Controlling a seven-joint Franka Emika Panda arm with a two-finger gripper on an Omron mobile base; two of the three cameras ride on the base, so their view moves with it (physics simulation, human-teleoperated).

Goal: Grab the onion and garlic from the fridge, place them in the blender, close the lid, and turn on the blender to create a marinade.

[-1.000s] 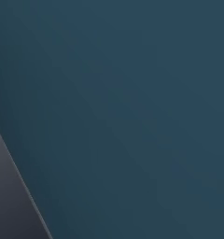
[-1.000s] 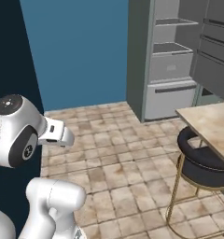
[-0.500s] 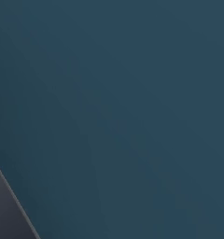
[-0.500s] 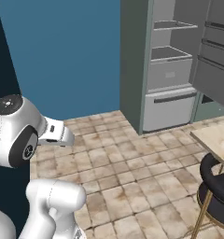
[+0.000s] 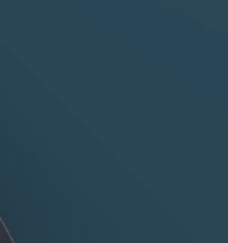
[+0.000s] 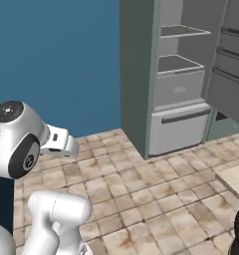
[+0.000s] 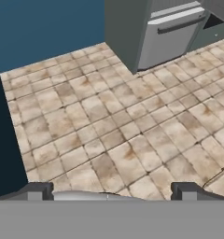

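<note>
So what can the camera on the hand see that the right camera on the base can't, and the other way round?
The hand view alone shows the gripper, its two dark fingertips standing wide apart with nothing between them. The right base view alone shows the robot's white arm, the fridge's grey shelves and its open door. Both show the fridge with its drawer box and dark bar handle, the brown tiled floor and the blue wall.
</note>
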